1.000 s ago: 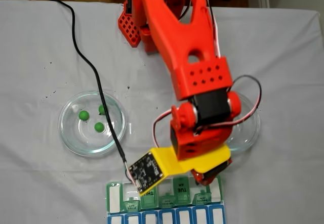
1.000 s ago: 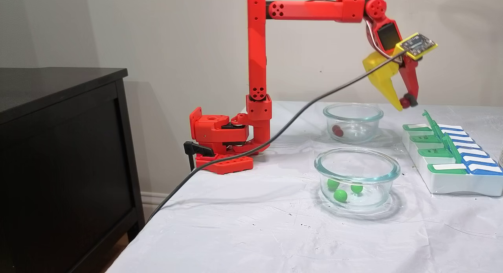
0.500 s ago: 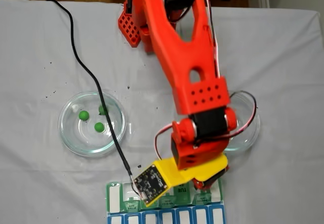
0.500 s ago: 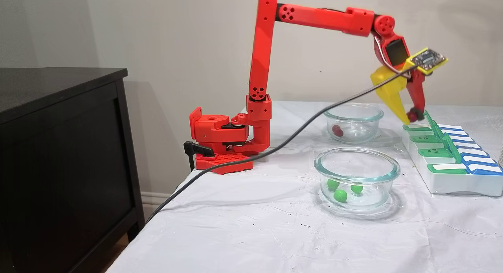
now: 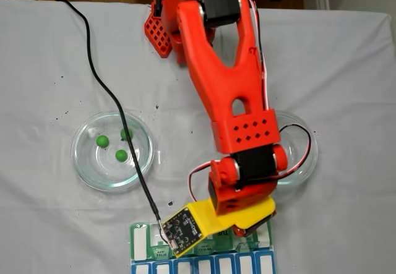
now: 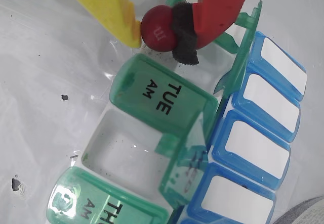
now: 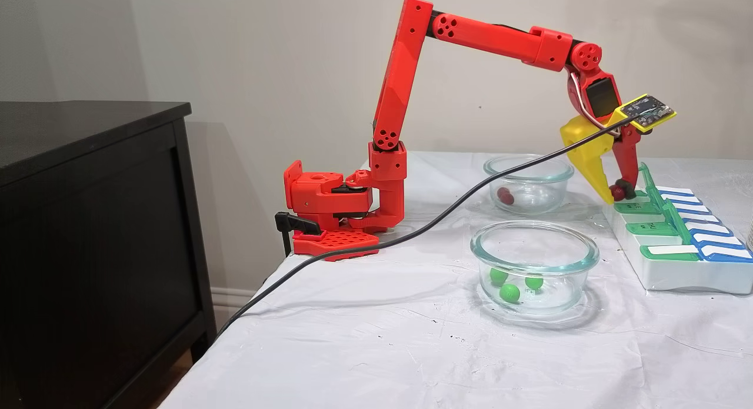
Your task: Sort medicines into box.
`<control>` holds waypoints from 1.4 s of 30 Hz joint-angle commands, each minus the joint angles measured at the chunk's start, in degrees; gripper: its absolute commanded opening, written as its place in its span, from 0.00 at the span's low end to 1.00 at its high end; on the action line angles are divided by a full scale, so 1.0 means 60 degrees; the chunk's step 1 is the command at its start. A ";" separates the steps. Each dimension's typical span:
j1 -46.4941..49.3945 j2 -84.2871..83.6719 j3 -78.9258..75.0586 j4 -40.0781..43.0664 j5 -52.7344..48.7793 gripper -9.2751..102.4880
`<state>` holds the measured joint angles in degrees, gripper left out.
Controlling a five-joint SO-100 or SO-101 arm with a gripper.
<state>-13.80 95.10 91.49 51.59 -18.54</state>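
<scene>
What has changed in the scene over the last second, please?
The gripper, shut on a dark red round ball, came down and forward from above the table to the far end of the green-lidded pill organizer. The three green balls in the near clear glass dish stayed put.
</scene>
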 commanded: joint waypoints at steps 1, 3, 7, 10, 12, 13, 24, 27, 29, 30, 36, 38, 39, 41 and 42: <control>0.0044 0.1113 -0.0923 -0.0117 -0.0103 0.08; 0.0059 0.0952 -0.0981 -0.0264 -0.0103 0.10; 0.0029 0.0601 -0.1025 -0.0366 -0.0103 0.28; 0.0029 0.0469 -0.1245 -0.0015 0.0015 0.42; 0.0000 0.0542 -0.1260 0.0205 0.0015 0.44; -0.0029 0.0630 -0.1201 0.0220 0.0029 0.44; -0.0176 0.2139 -0.1948 0.2739 0.0117 0.19; -0.0718 0.2827 -0.1963 0.3823 -0.0571 0.11; -0.1260 0.3105 -0.1934 0.4614 -0.1289 0.09; -0.1523 0.3208 -0.1875 0.4937 -0.1509 0.08; -0.3311 0.3472 -0.1055 0.5991 -0.1685 0.08; -0.3691 0.3267 -0.0381 0.5771 -0.1377 0.08; -0.3765 0.3032 -0.0161 0.5713 -0.1216 0.08; -0.3823 0.2549 0.0029 0.5640 -0.0908 0.09; -0.3794 0.2358 0.0103 0.5508 -0.0747 0.10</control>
<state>-36.21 108.72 92.46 86.04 -24.70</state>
